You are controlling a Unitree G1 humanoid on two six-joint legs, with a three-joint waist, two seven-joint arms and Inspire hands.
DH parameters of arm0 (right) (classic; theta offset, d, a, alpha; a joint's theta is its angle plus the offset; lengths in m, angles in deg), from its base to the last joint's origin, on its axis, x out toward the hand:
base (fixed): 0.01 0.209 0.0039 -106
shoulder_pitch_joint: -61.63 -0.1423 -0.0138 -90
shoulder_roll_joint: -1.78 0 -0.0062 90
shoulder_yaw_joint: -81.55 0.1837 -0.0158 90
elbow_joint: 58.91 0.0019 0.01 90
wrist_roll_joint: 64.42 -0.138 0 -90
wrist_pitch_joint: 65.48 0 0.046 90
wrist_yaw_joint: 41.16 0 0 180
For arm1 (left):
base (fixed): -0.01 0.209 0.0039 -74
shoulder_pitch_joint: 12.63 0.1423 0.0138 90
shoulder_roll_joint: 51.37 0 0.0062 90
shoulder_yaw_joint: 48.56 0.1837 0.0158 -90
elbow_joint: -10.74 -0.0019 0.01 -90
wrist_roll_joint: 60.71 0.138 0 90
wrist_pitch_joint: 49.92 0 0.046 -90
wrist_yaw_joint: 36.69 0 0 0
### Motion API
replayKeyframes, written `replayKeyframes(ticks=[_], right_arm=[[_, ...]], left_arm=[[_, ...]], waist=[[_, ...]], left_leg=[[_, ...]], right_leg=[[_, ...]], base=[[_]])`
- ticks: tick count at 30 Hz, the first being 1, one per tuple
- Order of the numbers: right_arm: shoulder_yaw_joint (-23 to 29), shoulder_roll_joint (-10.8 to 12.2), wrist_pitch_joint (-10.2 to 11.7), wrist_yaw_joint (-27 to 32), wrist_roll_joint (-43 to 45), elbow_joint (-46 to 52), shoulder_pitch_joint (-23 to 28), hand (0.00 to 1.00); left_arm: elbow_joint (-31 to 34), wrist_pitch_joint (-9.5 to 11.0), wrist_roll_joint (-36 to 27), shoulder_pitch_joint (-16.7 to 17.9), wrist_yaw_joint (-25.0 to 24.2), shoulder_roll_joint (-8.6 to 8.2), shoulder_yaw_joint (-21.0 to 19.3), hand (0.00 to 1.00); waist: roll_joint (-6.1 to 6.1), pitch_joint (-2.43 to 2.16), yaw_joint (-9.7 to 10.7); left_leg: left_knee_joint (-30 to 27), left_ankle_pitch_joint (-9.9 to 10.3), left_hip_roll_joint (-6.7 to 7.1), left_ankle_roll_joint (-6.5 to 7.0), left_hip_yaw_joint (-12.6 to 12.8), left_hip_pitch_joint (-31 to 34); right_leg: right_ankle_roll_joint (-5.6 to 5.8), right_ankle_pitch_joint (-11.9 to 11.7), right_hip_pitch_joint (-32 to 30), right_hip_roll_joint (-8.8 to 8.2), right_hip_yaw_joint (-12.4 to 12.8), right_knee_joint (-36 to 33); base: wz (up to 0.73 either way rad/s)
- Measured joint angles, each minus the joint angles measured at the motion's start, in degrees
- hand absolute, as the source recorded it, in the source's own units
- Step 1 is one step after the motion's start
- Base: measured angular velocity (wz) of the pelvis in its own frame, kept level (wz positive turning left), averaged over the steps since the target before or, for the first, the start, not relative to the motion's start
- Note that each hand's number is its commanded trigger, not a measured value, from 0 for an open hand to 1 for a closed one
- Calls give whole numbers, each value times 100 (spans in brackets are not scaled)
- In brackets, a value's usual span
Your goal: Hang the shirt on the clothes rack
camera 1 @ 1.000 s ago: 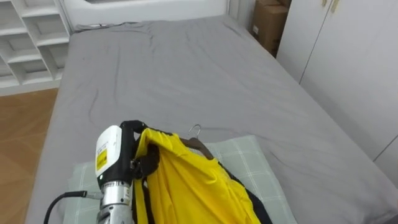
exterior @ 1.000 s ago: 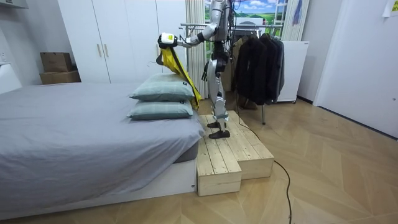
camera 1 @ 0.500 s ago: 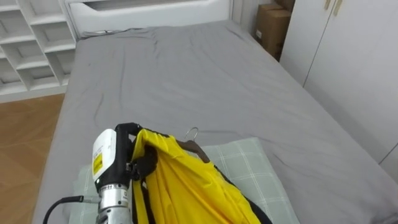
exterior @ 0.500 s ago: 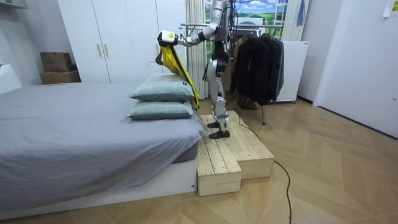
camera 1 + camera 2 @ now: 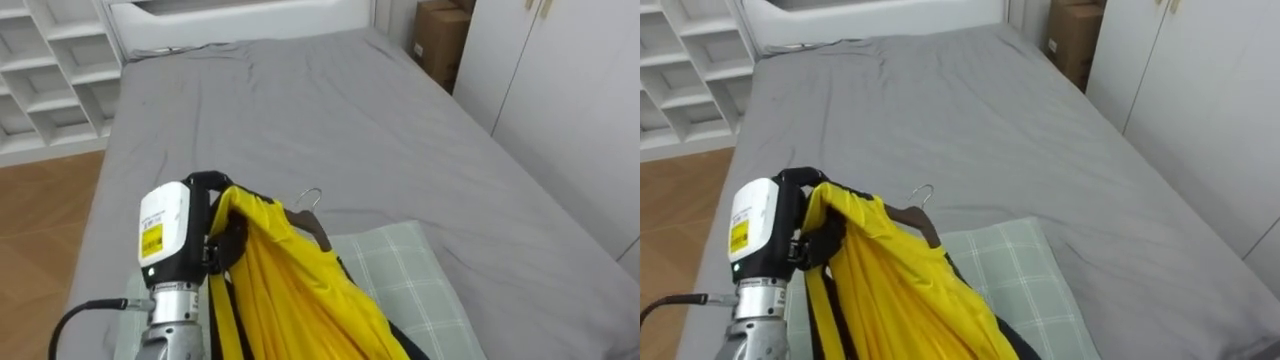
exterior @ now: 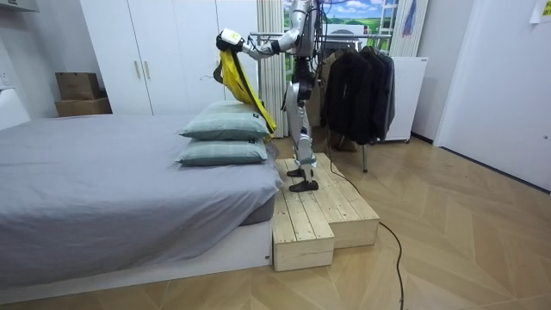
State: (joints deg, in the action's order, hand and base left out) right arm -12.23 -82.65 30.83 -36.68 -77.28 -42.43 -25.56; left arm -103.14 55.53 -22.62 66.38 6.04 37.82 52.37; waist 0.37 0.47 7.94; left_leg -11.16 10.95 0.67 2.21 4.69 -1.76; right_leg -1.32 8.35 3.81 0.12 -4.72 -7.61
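A yellow garment (image 5: 290, 290) with dark trim hangs on a hanger whose metal hook (image 5: 308, 197) sticks up beside it. My left hand (image 5: 222, 245) is shut on the top of the garment and holds it in the air above the stacked pillows (image 5: 400, 270). In the room view the garment (image 6: 239, 82) hangs from my raised left arm over the foot of the bed. My right hand (image 6: 284, 102) is down by my hip.
I stand on a wooden platform (image 6: 323, 211) beside the grey bed (image 5: 300, 110). A clothes rack (image 6: 344, 39) with dark coats (image 6: 357, 82) is behind me. White shelves (image 5: 50, 70), a cardboard box (image 5: 440, 25) and a white wardrobe (image 5: 560, 90) surround the bed.
My left arm has lifted the yellow garment higher above the pillows. I stand in the same place.
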Motion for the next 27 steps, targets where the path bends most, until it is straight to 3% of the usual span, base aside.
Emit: replayKeyframes(ticks=[7,10,14,20,27], right_arm=[[437,-312,-4,109,-65,228,1,0],[746,-325,-8,280,-127,559,-1,0],[827,-327,-2,446,-146,1011,-82,0],[956,-332,28,479,-385,2137,-128,0],[949,-276,55,509,-214,3208,-87,0]], left_arm=[[385,76,158,0,393,369,-77,100],[555,76,296,0,435,442,-113,100],[856,87,673,0,558,473,-199,100],[1079,163,773,-5,639,838,-227,100],[1114,156,904,-15,634,880,-431,100]], waist=[[35,9,-13],[68,26,-24],[144,-6,-38],[187,-26,-27],[256,-22,-188]], left_leg=[[22,0,7,1,5,-74],[12,0,6,1,-7,-64],[-21,1,4,1,-10,-18],[-15,0,2,0,5,-134],[47,1,-9,1,89,-165]], right_leg=[[1,6,52,-5,1,-7],[1,6,50,-5,-12,-5],[1,7,16,-4,-19,-5],[5,11,129,-5,1,3],[2,9,82,9,127,-23]], base=[[-1],[1],[0],[-1],[-6]])
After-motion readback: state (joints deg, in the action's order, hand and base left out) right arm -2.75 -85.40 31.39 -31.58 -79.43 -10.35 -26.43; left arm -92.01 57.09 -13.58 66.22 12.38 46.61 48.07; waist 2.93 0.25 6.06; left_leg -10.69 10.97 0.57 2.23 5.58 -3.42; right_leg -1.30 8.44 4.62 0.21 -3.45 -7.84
